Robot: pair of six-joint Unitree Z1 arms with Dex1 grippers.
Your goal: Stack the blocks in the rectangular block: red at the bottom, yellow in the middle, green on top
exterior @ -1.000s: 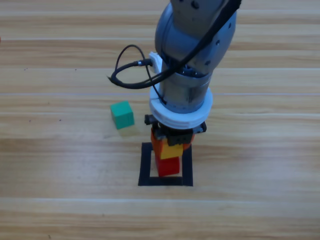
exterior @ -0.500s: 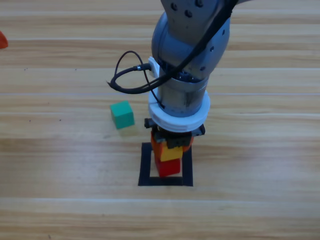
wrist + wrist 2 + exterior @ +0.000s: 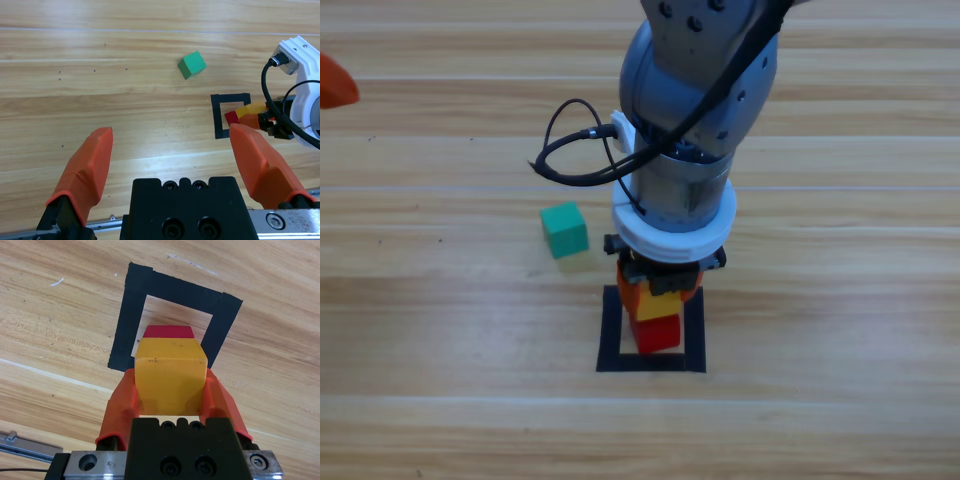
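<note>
Currently placing: right gripper (image 3: 171,390) clamped on yellow (image 3: 170,374), over red (image 3: 168,331) in the rectangular block (image 3: 610,330), frame centre. Next: lower squarely, release. Left gripper (image 3: 172,150) apart, waiting upper left.

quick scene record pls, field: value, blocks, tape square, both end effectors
red block: inside the tape square, on the table
yellow block: held in the right end effector, over the red block; whether it touches cannot be told
green block: on the table, up-left of the square, apart from it
right end effector: shut on the yellow block, above the square
left end effector: open, holding nothing, at the high view's top left edge
stack: green not yet placed
</note>
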